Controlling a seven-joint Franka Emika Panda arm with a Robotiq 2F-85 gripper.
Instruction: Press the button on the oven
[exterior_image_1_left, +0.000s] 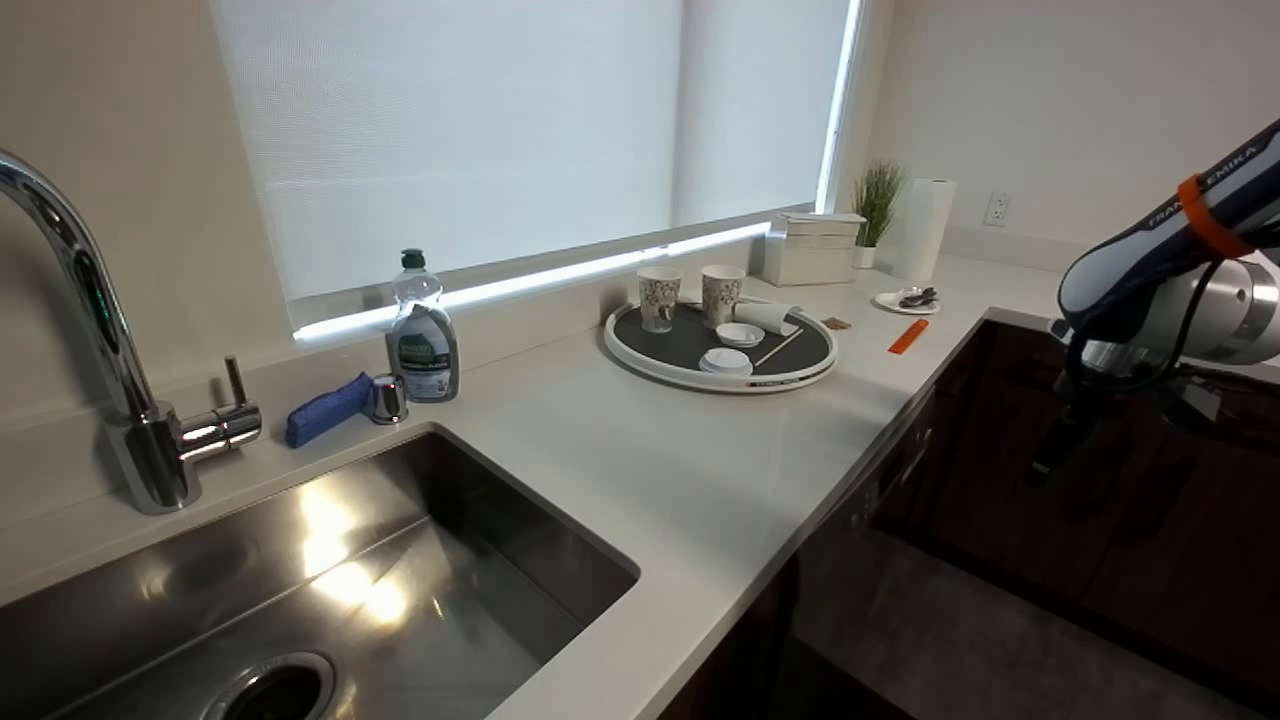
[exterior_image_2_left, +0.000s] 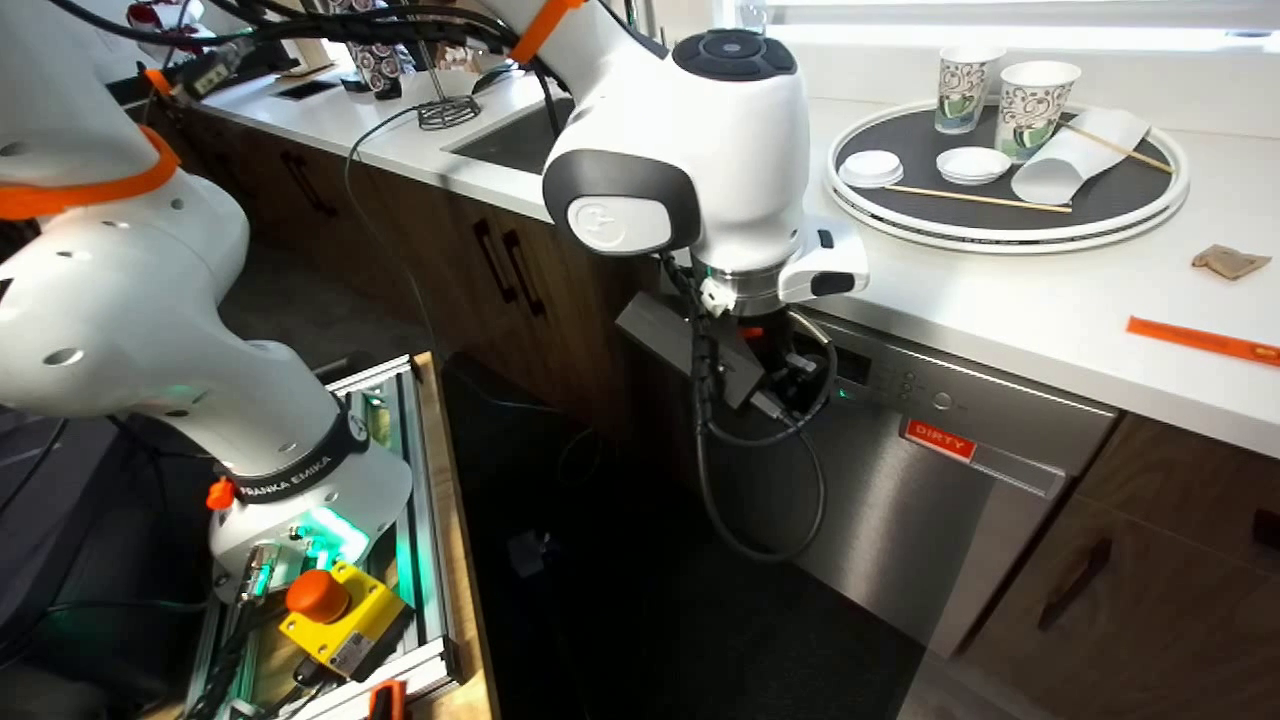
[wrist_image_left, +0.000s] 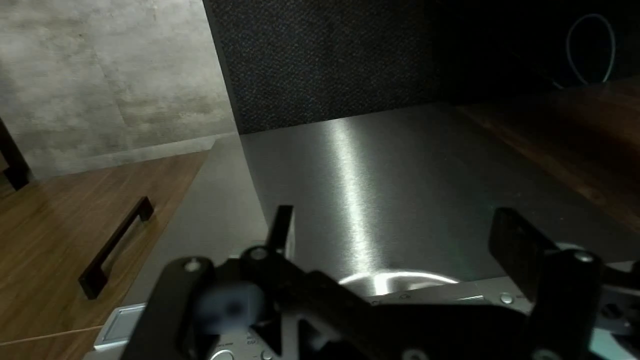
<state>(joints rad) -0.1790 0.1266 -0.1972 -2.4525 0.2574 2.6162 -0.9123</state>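
Observation:
The steel-fronted appliance (exterior_image_2_left: 870, 510) under the counter looks like a dishwasher; I take it as the task's oven. Its control strip has a round button (exterior_image_2_left: 942, 400) and a small dark display (exterior_image_2_left: 853, 366). In the wrist view the appliance front (wrist_image_left: 400, 190) fills the middle, with small round buttons at the lower right (wrist_image_left: 506, 298) and lower left (wrist_image_left: 222, 355). My gripper (wrist_image_left: 392, 232) is open and empty, its fingers spread in front of the door and strip. In an exterior view the gripper (exterior_image_1_left: 1045, 460) points down, dark and small. Whether it touches the appliance cannot be told.
The white countertop (exterior_image_2_left: 1010, 300) overhangs the appliance. A round tray (exterior_image_2_left: 1010, 235) on it holds cups and lids. An orange strip (exterior_image_2_left: 1200, 340) lies nearby. A red DIRTY label (exterior_image_2_left: 940, 440) is on the appliance. A cabinet handle (wrist_image_left: 117, 245) stands beside it. Cables (exterior_image_2_left: 770, 550) hang from the wrist.

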